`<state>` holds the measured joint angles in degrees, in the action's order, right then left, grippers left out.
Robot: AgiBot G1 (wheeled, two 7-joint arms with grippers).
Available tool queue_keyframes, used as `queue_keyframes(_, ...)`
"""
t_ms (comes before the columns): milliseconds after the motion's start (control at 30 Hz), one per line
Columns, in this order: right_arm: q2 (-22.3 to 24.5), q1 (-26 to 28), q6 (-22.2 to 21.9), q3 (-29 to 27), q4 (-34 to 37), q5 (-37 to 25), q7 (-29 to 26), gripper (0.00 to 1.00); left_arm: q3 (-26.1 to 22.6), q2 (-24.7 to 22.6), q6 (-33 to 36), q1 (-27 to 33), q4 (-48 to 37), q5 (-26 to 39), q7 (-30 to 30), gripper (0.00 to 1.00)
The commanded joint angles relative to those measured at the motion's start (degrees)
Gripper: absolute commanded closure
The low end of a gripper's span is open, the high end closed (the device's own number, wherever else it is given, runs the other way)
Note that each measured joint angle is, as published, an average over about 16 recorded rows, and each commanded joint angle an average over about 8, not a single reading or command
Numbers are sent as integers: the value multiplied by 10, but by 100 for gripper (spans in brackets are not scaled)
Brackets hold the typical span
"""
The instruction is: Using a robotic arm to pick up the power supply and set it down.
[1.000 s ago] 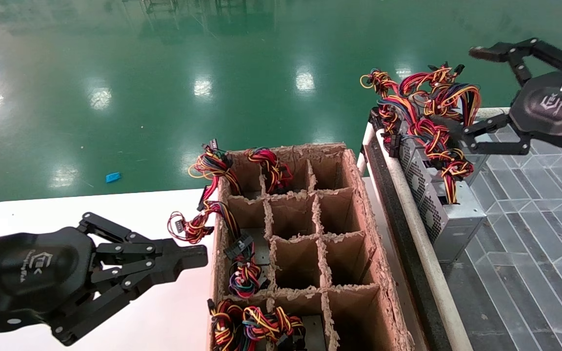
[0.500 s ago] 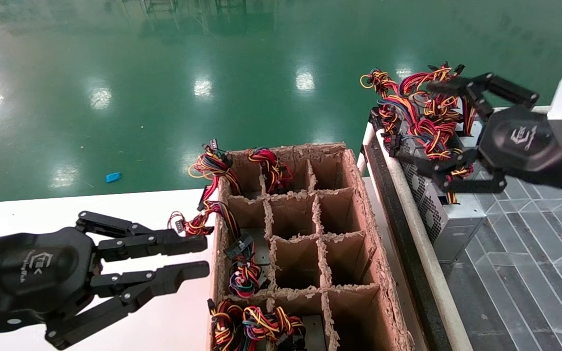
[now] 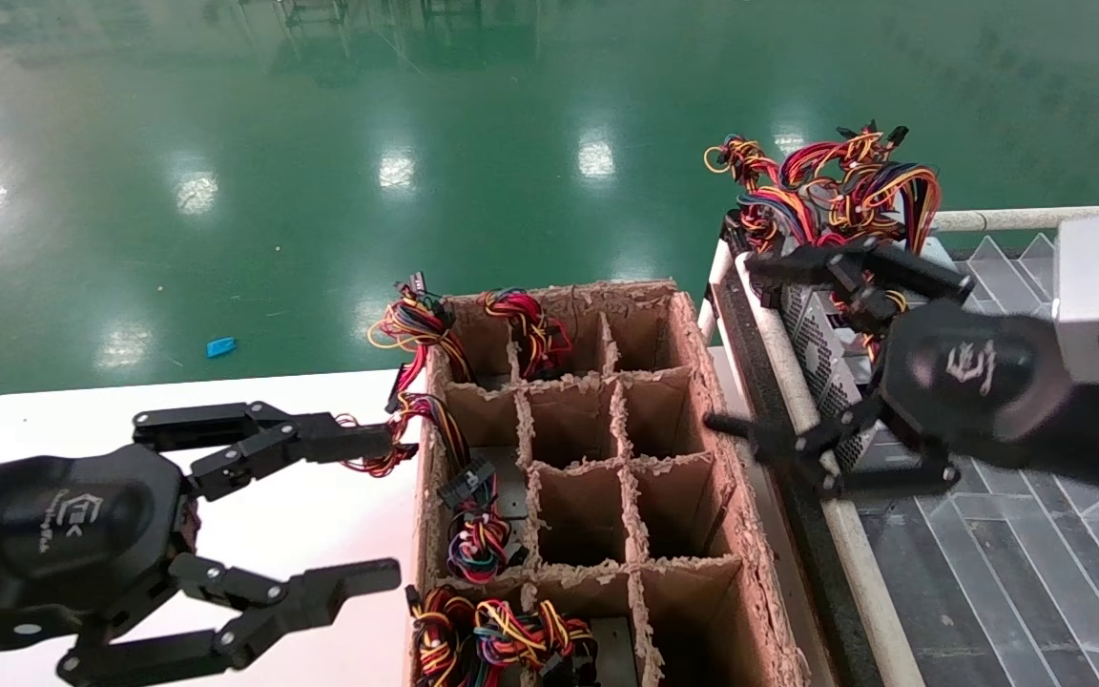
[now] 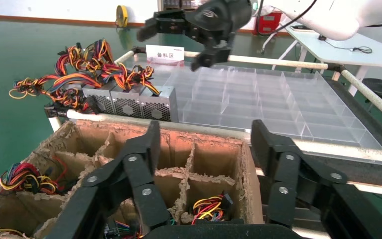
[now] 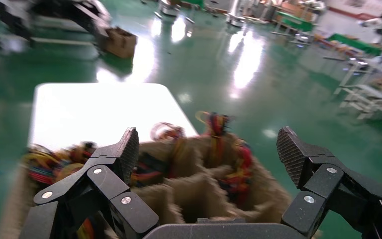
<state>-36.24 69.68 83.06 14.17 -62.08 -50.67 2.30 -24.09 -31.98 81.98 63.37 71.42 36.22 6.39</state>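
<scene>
Apparently early | my right black two-finger gripper (image 3: 759,358) spread wide, empty, beside the silver-grey honeycomb-grilled power supply (image 3: 821,367) | left gripper (image 3: 359,506) also apart | grasp, lift, set-down remain.

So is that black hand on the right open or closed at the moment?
Open. In the head view the right hand has its fingers spread wide beside the power supply, with nothing between them. Its wrist view shows the same wide gap.

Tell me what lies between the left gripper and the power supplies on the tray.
In the head view, the divided cardboard box, with wire bundles in some cells, stands between the open left gripper and the power supplies. The tray's white rail follows.
</scene>
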Motion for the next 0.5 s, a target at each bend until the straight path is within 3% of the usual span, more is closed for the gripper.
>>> queue_keyframes(33,1,-10,3,2,-14,11,-16,0,0,0,0,0,0,0,0,0)
queue_keyframes(500,12,-77,25,18,-109,84,-124,0,0,0,0,0,0,0,0,0)
